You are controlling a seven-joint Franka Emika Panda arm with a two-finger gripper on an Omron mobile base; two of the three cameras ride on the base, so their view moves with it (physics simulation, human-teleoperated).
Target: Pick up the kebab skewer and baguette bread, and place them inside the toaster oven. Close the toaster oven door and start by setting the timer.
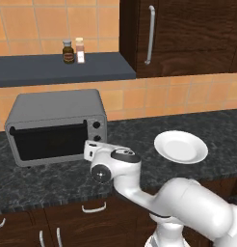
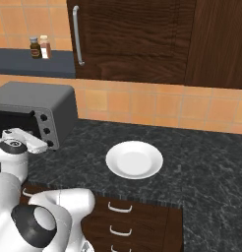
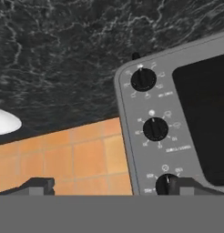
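Note:
The grey toaster oven stands on the dark counter with its door shut and the bar handle along the door's top. My gripper is open and holds nothing, just in front of the knob panel. In the hand view, which is rolled upside down, three black knobs run down the panel, and my right fingertip sits beside the bottom knob. From the base views the hand hangs at the oven's right front corner. The kebab skewer and baguette bread are out of view.
An empty white plate lies on the counter right of the oven. Two small bottles stand on the dark shelf above. A dark wood cabinet with a long handle hangs at the upper right. Drawers run below the counter edge.

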